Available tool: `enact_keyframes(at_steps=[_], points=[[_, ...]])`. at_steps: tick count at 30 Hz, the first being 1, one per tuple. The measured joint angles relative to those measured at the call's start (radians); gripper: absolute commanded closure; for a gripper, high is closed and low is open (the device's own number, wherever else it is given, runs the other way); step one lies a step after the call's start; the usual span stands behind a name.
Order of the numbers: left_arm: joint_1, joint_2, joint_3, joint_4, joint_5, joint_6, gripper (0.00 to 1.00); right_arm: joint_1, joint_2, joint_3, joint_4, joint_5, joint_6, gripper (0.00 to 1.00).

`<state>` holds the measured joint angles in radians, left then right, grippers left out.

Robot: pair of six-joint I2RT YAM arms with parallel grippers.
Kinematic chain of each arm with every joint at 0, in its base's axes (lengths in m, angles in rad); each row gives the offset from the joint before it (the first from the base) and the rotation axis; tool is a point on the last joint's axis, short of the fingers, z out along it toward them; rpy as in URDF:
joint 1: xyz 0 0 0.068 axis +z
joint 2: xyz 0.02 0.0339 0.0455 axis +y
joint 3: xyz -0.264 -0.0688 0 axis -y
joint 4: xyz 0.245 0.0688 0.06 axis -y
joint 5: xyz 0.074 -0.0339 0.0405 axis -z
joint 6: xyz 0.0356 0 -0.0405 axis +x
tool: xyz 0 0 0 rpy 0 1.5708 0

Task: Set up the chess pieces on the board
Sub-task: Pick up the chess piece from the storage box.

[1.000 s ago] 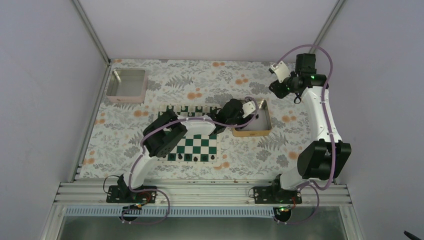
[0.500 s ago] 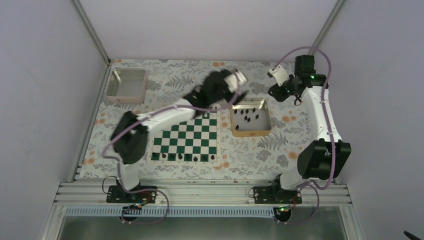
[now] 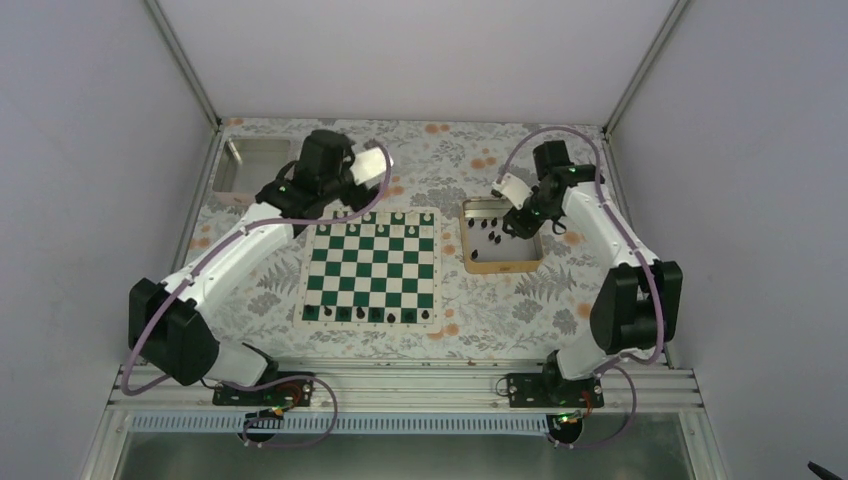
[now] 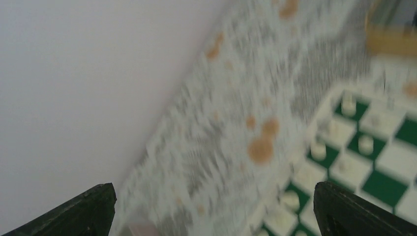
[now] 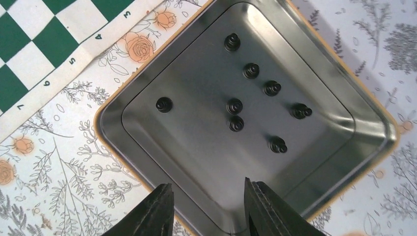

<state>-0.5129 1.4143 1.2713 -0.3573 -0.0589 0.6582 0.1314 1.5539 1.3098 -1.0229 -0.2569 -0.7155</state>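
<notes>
The floral tablecloth [image 3: 480, 310] carries the board [image 3: 372, 265] at its middle, and the gold-rimmed tray [image 5: 105, 118] sits just off the board's right side. The left gripper [image 4: 212, 191] hangs over the cloth by the board's far-left corner, its jaws spread wide and empty. The right gripper [image 5: 206, 189] hovers above the tray, its jaws apart and holding nothing. Eight black chess pieces [image 5: 234, 106] sit in the tray, and more line the board's near row.

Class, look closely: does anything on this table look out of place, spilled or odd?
Nothing is spilled or broken. Eight black pieces sit loose in the metal tray beside the board, not on their squares.
</notes>
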Motion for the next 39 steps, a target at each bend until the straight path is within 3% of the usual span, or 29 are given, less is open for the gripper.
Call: enact_keyframes(at_steps=[3, 8, 16, 29, 39], points=[[0.046, -0.003, -0.104, -0.039, -0.034, 0.034, 0.0, 0.034, 0.041, -0.008, 0.03, 0.017, 0.02, 0.63], [0.212, -0.01, -0.246, -0.089, -0.056, 0.048, 0.0, 0.059, 0.129, -0.018, 0.074, 0.06, 0.054, 0.65], [0.37, -0.115, -0.246, -0.077, -0.016, 0.044, 0.0, 0.08, 0.22, -0.018, 0.117, 0.12, 0.085, 0.69], [0.427, -0.118, -0.237, -0.071, 0.058, 0.033, 0.0, 0.106, 0.288, -0.011, 0.142, 0.182, 0.115, 0.78], [0.447, -0.147, -0.237, -0.076, 0.091, 0.031, 0.0, 0.111, 0.32, 0.006, 0.158, 0.211, 0.12, 0.79]])
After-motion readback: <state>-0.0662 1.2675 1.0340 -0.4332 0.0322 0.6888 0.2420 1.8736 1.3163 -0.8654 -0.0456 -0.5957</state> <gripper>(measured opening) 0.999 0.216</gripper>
